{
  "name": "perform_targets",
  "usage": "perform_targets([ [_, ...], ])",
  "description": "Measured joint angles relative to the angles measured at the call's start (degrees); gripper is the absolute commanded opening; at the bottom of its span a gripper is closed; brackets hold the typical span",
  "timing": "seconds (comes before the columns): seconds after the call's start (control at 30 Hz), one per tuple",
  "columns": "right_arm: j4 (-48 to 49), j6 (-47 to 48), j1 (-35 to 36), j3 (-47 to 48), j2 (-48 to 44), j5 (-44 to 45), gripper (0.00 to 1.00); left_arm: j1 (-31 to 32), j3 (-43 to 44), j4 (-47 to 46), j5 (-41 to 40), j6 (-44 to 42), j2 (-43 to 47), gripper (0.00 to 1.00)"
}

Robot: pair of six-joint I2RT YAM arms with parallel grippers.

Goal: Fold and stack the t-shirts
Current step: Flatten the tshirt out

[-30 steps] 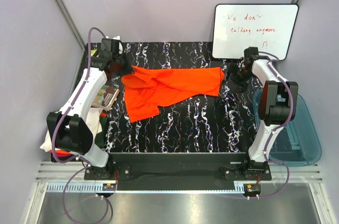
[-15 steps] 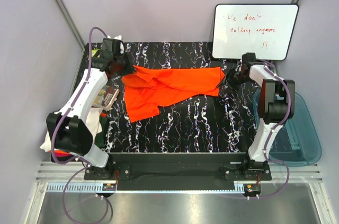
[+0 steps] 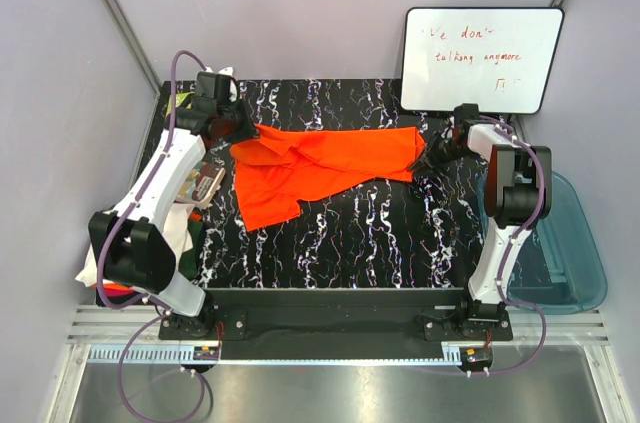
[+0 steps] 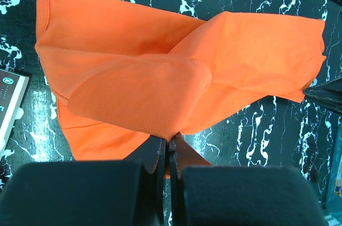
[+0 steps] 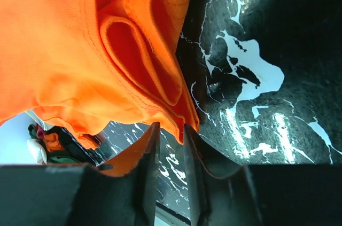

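Left hand point(image 4: 170, 143) pinches the orange t-shirt point(image 3: 320, 158) on the counter point(image 3: 380, 233); right hand point(image 5: 171, 130) stands narrowly parted around its edge.

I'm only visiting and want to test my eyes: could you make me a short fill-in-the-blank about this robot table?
The t-shirt lying on the table is ___ in colour. The left gripper pinches its cloth, jaws ___. The whiteboard stands at the table's far ___ corner. The tub off the table's right side is translucent ___.
Missing words: orange; shut; right; blue.
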State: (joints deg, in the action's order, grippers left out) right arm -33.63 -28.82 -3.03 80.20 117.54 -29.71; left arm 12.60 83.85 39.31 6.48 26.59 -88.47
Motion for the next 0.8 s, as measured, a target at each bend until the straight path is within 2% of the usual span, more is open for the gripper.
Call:
perform_targets([
  [0.37, 1.0, 0.0, 0.5, 0.9, 2.3, -0.5, 0.26, 0.3, 0.0, 0.0, 0.0, 0.0, -1.6, 0.0],
  [0.63, 1.1, 0.1, 1.4, 1.0, 3.2, -1.3, 0.06, 0.3, 0.0, 0.0, 0.0, 0.0, -1.7, 0.0],
  [0.8, 1.1, 0.1, 2.3, 1.6, 3.3, -1.4, 0.0, 0.4, 0.0, 0.0, 0.0, 0.0, -1.8, 0.0],
])
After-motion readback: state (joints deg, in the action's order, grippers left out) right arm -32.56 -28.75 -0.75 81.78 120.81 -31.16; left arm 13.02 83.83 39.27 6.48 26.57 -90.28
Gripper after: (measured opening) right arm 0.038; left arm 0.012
